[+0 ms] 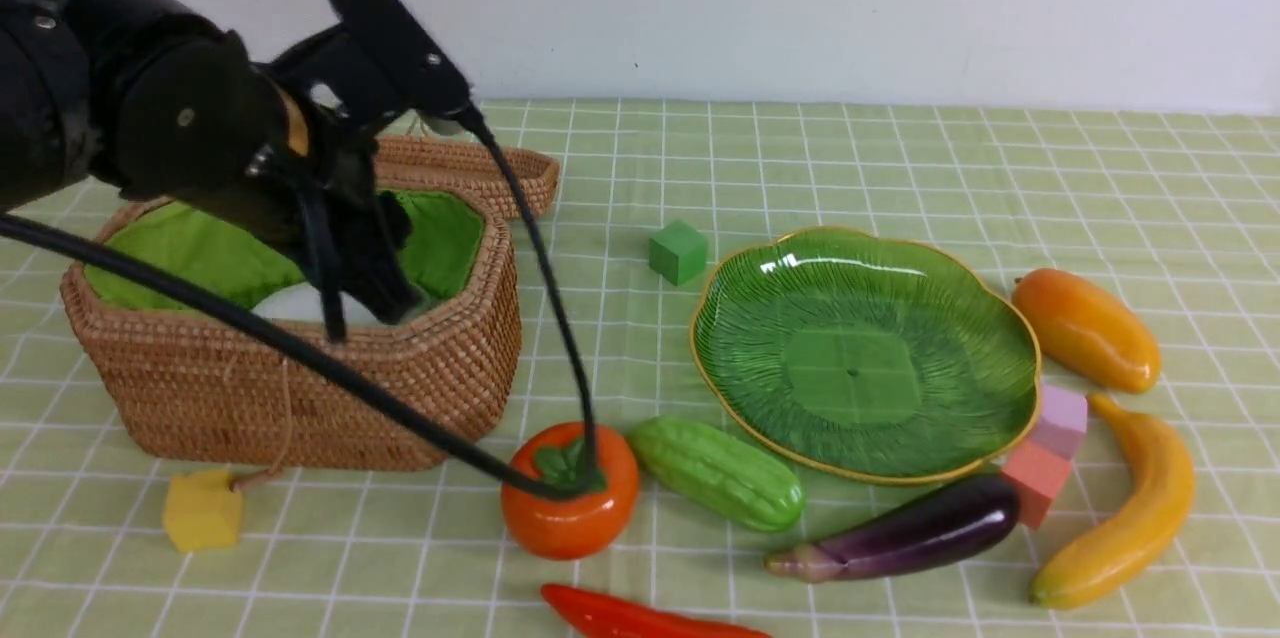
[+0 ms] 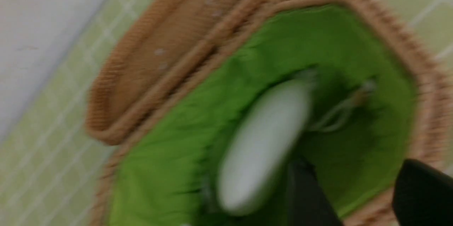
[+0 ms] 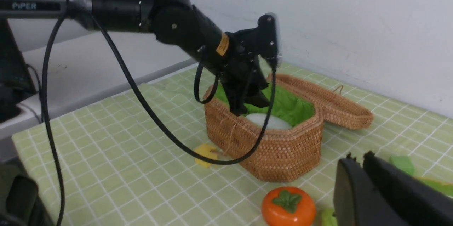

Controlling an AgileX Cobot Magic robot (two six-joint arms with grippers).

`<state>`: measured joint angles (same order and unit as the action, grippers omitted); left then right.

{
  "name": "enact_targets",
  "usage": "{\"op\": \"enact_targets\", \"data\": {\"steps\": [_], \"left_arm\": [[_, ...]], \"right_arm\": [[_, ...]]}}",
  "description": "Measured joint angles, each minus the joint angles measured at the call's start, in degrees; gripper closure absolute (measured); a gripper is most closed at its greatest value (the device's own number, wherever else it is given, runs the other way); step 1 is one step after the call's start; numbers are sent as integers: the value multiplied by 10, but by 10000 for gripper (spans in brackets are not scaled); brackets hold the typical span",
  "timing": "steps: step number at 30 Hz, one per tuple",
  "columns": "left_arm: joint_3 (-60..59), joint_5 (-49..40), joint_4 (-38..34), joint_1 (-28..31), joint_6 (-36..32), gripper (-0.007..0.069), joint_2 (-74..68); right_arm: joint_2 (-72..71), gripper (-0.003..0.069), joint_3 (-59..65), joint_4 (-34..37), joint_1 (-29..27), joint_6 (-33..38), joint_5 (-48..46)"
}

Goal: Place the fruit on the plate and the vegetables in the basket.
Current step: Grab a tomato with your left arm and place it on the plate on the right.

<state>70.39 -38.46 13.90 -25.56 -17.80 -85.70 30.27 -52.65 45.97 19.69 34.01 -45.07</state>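
Here, the left gripper hangs over the basket, jaws spread and empty; the white radish lies inside on the green lining, just beside 1 finger. The right gripper has its jaws pressed together.

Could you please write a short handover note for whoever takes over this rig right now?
Left tool: open and empty, in the mouth of the basket.
Right tool: shut, empty.
Done: radish lies in the basket.
To do: cucumber, eggplant and pepper to the basket; persimmon, banana and mango to the plate, which holds nothing. All six lie on the table.
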Motion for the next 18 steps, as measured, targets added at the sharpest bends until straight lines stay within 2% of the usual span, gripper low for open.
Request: {"op": "enact_targets", "data": {"steps": [3,4,6,8,11,12,13,14,18], "left_arm": [[1,-31,-70,-62,0,508,-10],[1,-37,-80,-79,-2,530,-18],[1,-40,-94,-122,-2,548,-40],[1,-38,-94,-137,-3,533,-54],[1,-24,-92,-158,-3,374,-102],[1,-23,-92,-158,-3,348,-105],[1,-16,-91,-158,-1,238,-125],[1,-10,-88,-158,3,169,-137],[1,19,-62,-158,19,-19,-179]], "right_arm": [[0,617,0,-1,0,-3,-42],[0,616,0,-3,0,-5,-52],[0,613,0,-17,0,-16,-79],[0,612,0,-27,0,-22,-92],[0,607,0,-66,0,-55,-127],[0,606,0,-66,0,-57,-128],[0,606,0,-78,0,-65,-141],[0,606,0,-84,0,-68,-147],[0,601,0,-94,0,-74,-155]]}}
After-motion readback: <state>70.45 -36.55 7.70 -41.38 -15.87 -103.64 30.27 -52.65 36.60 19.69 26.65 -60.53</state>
